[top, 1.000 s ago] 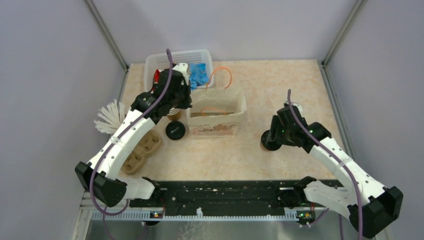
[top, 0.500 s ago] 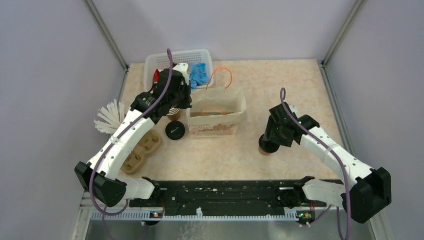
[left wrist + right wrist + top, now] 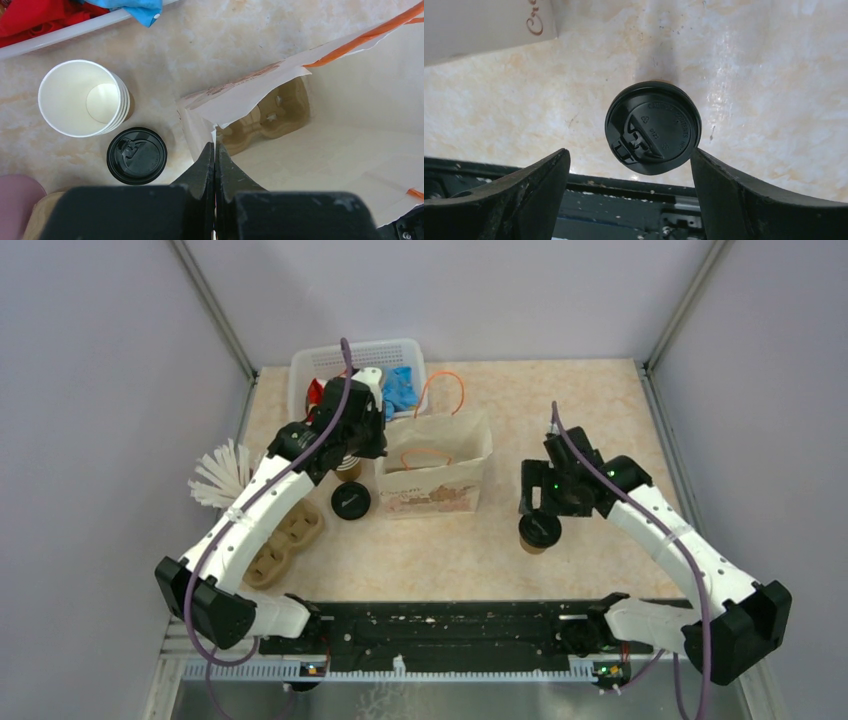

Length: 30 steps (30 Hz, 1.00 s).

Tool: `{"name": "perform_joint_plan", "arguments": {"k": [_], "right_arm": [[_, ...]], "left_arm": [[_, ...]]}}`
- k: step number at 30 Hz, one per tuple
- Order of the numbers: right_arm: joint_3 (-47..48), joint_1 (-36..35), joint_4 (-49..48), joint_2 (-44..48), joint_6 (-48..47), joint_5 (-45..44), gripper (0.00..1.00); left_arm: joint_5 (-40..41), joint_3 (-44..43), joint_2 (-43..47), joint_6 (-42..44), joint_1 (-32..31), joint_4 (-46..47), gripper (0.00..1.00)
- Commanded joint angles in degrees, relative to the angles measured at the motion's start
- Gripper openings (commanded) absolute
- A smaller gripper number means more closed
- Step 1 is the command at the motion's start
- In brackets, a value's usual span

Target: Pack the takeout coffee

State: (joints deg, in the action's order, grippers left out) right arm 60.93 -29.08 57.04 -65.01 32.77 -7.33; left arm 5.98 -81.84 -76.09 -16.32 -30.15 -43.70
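The takeout coffee, a brown paper cup with a black lid, stands on the table right of the paper bag. In the right wrist view its lid lies just beyond my fingertips. My right gripper is open above the cup, with the right finger close to the lid's rim and the left finger well apart from it. My left gripper is shut on the bag's left rim and holds the mouth open. A cardboard cup carrier lies inside the bag.
A stack of lidless cups and a loose black lid sit left of the bag. A second cup carrier lies at the left. A white basket with red and blue items stands at the back.
My right gripper has drawn back and up off the cup, so the lid now shows in the top view. The bag has shifted slightly with the left gripper.
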Motion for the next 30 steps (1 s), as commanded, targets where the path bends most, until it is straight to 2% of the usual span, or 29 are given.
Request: {"name": "perform_joint_plan", "arguments": {"k": [1, 3, 4, 7, 10, 12, 15, 17, 20, 25, 30], "right_arm": [[3.9, 0.2, -0.6, 0.3, -22.9, 5.5, 0.88], [4.9, 0.4, -0.9, -0.5, -28.1, 5.8, 0.89], [6.5, 1.2, 0.7, -2.1, -26.2, 4.1, 0.91], [10.0, 4.0, 9.0, -6.9, -11.0, -2.5, 0.93], [11.2, 4.0, 17.0, -11.0, 1.2, 0.6, 0.91], [10.5, 3.4, 16.2, -10.7, 7.6, 4.9, 0.92], [8.0, 0.7, 10.8, -6.2, 20.3, 3.1, 0.98], [6.3, 0.1, 11.3, -4.7, 31.2, 0.5, 0.99], [5.8, -1.2, 12.9, -5.7, 40.0, -0.5, 0.99], [8.3, -3.2, 18.6, -11.0, 44.7, -4.0, 0.99], [6.1, -3.7, 15.9, -11.8, 44.7, -6.5, 0.98]], "left_arm": [[-0.4, -1.7, 0.0, 0.8, 0.0, 2.1, 0.00], [-0.6, -1.9, 0.0, 0.6, 0.0, 1.9, 0.00], [-0.9, -2.2, 0.0, 0.5, -0.1, 1.6, 0.00], [-1.5, -2.4, 0.2, 0.2, 0.0, 1.6, 0.01], [-1.8, -2.4, 0.5, -0.3, 0.0, 1.9, 0.02], [-2.5, -2.7, 0.2, -0.4, 0.0, 2.0, 0.02], [-2.9, -3.4, -0.3, 0.2, 0.1, 1.9, 0.02], [-2.5, -3.4, -0.2, 0.5, 0.0, 1.9, 0.02], [-2.5, -3.1, 0.3, 0.6, 0.1, 1.9, 0.02], [-3.1, -2.2, 1.7, 0.5, 0.1, 2.2, 0.02], [-3.2, -1.3, 2.2, 0.7, 0.1, 2.5, 0.03]]}}
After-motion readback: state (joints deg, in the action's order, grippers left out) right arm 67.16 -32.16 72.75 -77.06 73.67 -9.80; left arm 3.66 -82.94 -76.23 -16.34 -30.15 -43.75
